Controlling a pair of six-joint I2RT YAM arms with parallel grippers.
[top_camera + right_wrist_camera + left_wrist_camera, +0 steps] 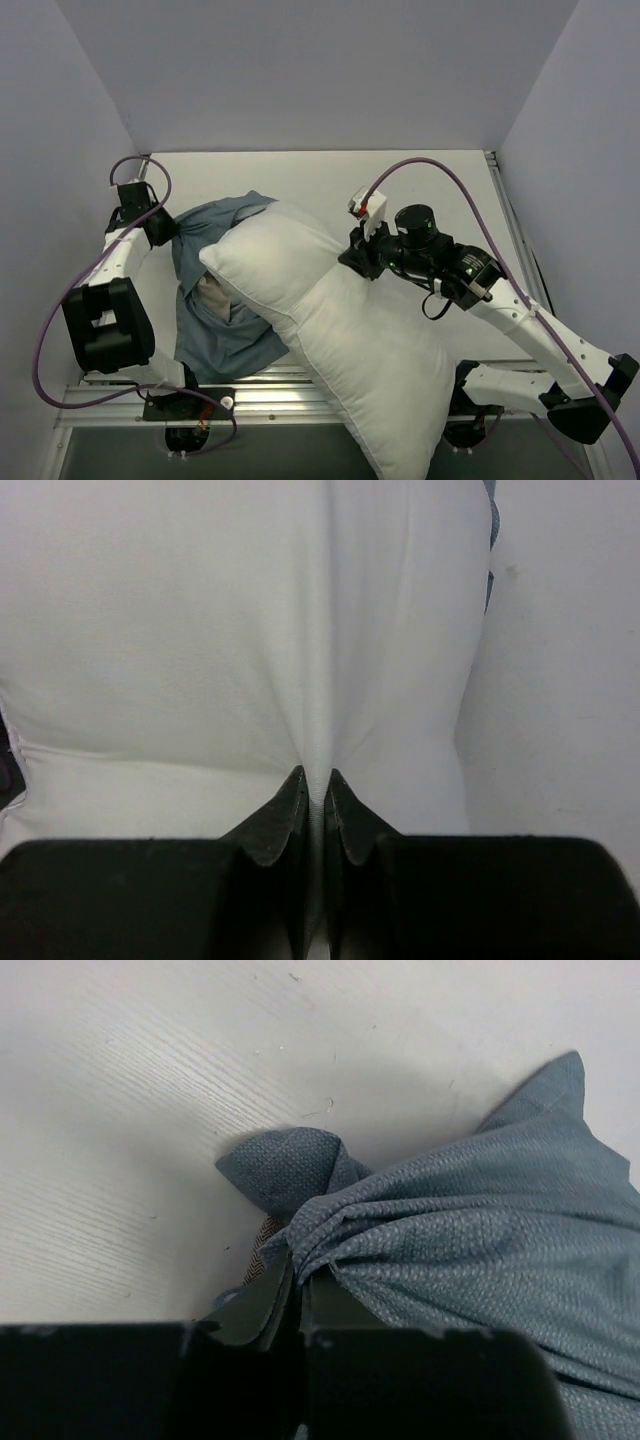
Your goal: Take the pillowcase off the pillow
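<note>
A: Pillowcase (225, 335): bunched in our clamped left hand (163, 232), spreading over the desk (420, 190) toward the right hand (357, 258).
B: Pillow (350, 340): our right hand pinches it; its long axis leads away from the left hand.

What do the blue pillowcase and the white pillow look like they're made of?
The pillowcase: matte woven cloth, fine dotted weave showing, soft folds; possibly cotton. The pillow: smooth matte white fabric, plump and puckering where the right gripper pinches it; filling unseen.
</note>
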